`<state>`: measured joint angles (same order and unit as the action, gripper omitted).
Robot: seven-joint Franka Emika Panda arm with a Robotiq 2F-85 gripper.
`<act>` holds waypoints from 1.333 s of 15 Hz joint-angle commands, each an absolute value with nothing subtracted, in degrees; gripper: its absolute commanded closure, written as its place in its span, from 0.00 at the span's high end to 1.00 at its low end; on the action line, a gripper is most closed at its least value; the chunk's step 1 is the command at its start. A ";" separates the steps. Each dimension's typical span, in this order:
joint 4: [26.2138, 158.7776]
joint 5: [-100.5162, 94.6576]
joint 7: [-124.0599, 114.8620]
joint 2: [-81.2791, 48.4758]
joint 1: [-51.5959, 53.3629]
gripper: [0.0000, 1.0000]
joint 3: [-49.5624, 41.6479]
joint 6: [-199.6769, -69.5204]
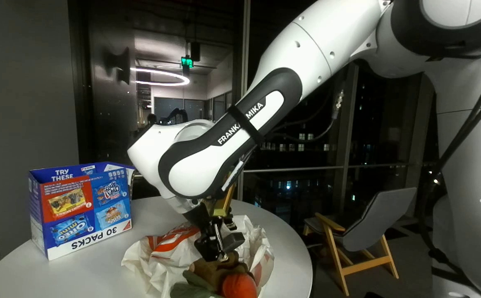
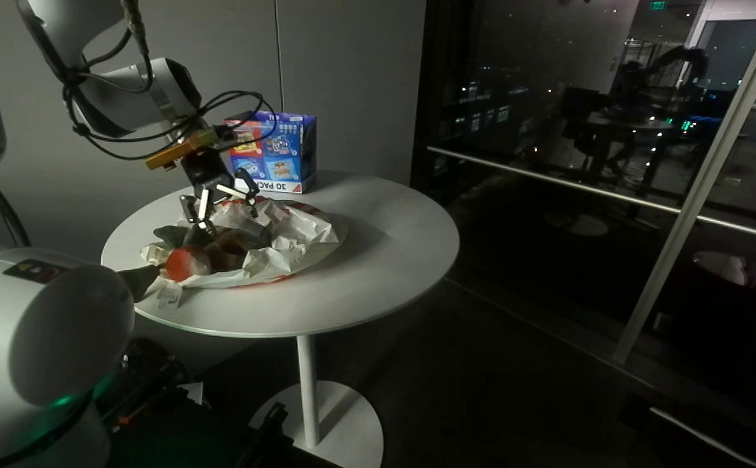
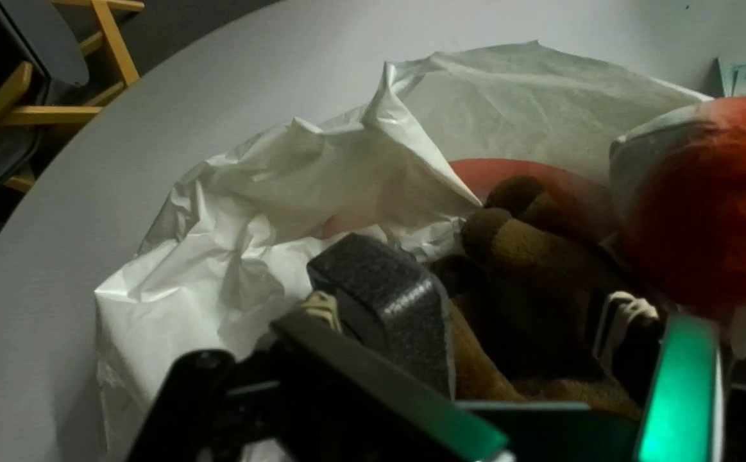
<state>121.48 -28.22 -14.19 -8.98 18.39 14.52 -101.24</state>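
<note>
My gripper [image 1: 220, 249] points down over a crumpled white plastic bag [image 1: 141, 265] with red print. Its fingers stand wide apart. Between them, in the wrist view, lies a brown plush toy [image 3: 526, 253] with dark rounded ends, mostly in shadow. Whether the pads [image 3: 405, 308] touch it I cannot tell. An orange-red and white round thing [image 3: 706, 212] rests beside the toy, close to the right-hand finger; it shows in both exterior views too. A grey-green soft item [image 1: 195, 285] lies by the brown toy. The bag hides part of these things.
A blue snack box [image 1: 87, 209] stands on the round white table [image 2: 378, 260], behind the bag. A grey chair [image 1: 360, 231] with wooden legs is beyond the table's edge, near the windows. Loose cables [image 2: 221, 104] loop around the wrist.
</note>
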 commanded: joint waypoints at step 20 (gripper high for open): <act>157.61 -33.69 25.78 16.98 15.52 1.00 10.23 -129.04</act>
